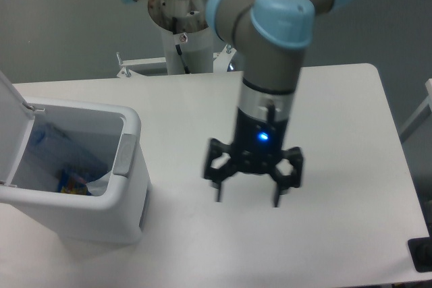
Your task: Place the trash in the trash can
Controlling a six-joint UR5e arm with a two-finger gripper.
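We see the pincer (247, 198) hanging over the white surface (337, 133), near the middle of the view, with its two fingers spread wide and nothing between them. A blue light shines on its black body. The trash can (128, 166) stands at 9 o'clock from the pincer, well apart, its lid (10, 123) raised. Inside it we see colourful and pale trash (74, 183), but we cannot tell the single items.

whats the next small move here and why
Probably lift the gripper and pull back: it hangs open over bare table, holding nothing. No trash shows on the table, and the open trash can already holds something.
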